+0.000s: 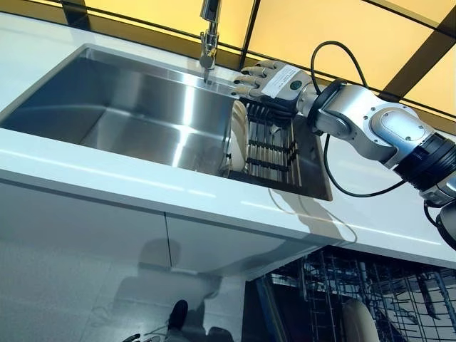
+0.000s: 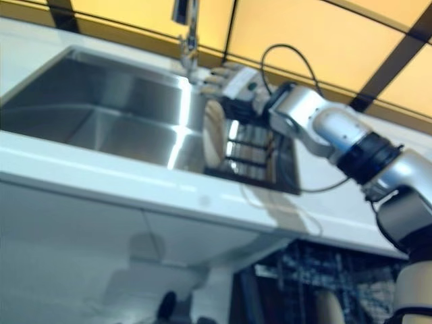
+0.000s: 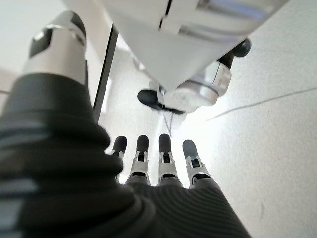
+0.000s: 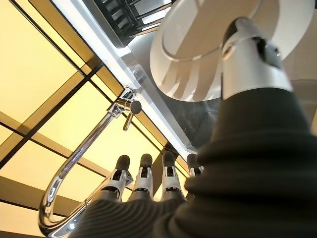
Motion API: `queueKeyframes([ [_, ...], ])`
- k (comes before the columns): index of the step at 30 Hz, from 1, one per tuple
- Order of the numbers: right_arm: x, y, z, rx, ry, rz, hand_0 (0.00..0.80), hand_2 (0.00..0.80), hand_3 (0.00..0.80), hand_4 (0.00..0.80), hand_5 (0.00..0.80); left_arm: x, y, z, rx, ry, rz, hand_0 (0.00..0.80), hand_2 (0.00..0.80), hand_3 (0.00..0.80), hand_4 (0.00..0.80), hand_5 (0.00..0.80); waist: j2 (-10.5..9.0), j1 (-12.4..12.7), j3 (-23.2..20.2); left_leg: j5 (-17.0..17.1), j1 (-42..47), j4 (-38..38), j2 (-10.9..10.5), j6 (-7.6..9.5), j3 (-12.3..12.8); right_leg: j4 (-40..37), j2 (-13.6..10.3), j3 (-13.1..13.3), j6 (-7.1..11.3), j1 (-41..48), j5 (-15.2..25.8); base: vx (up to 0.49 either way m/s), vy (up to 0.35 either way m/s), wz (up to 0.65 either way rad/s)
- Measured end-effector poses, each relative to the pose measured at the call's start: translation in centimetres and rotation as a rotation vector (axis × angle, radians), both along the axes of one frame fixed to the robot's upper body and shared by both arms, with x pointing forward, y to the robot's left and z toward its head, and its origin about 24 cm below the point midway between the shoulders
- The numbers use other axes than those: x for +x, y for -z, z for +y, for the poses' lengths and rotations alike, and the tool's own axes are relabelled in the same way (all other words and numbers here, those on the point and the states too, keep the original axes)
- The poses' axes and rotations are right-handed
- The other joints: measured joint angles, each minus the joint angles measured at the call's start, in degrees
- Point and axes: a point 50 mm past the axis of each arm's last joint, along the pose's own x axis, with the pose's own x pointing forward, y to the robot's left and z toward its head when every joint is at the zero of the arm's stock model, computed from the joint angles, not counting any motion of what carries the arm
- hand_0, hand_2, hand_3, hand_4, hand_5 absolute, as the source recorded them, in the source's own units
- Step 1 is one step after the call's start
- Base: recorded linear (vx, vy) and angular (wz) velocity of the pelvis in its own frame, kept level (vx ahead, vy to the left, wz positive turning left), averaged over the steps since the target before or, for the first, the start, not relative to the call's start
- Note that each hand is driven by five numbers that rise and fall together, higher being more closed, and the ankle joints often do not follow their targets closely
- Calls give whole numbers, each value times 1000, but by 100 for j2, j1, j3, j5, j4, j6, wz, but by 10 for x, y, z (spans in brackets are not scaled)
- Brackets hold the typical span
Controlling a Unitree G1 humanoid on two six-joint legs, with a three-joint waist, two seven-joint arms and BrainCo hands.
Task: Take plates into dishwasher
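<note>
A white plate [image 1: 239, 139] stands on edge in a dark dish rack [image 1: 278, 153] at the right end of the steel sink [image 1: 128, 107]. My right hand [image 1: 274, 80] hovers just above and behind the plate, by the sink's back rim, fingers straight and open. In the right wrist view the plate [image 4: 198, 54] lies past the thumb [image 4: 252, 54], with no contact visible. My left hand [image 3: 158, 168] shows only in its wrist view, hanging low over the floor, fingers straight and empty.
A faucet [image 1: 209, 35] stands behind the sink, just left of my right hand. The white counter's front edge [image 1: 142, 182] runs across the view. Below at the right, the open dishwasher's wire rack [image 1: 385, 292] holds a pale plate [image 1: 360, 320].
</note>
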Motion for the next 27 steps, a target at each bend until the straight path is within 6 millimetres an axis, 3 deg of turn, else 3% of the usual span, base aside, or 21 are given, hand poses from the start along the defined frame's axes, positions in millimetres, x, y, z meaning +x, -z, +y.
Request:
queueKeyframes([
  [8,0,0,0,0,2,1,0,0,0,0,0,-2,1,-2,-15,-3,1,0,0,0,0,0,-30,128,15,14,-97,0,-40,6,-68,0,-14,-30,23,-50,-20,8,3,6],
  [15,-1,-1,2,-15,-2,-9,0,0,0,0,0,-3,1,-2,-22,-2,4,0,0,0,0,0,-139,132,74,19,-144,2,-50,6,-81,0,-19,-32,23,-90,-20,0,0,0],
  [27,-1,0,4,-70,26,-9,0,0,0,0,0,6,-4,-1,-29,-6,-61,0,0,0,0,0,-135,134,225,21,-158,1,-50,7,-86,0,-17,-33,24,-103,-21,0,0,0],
])
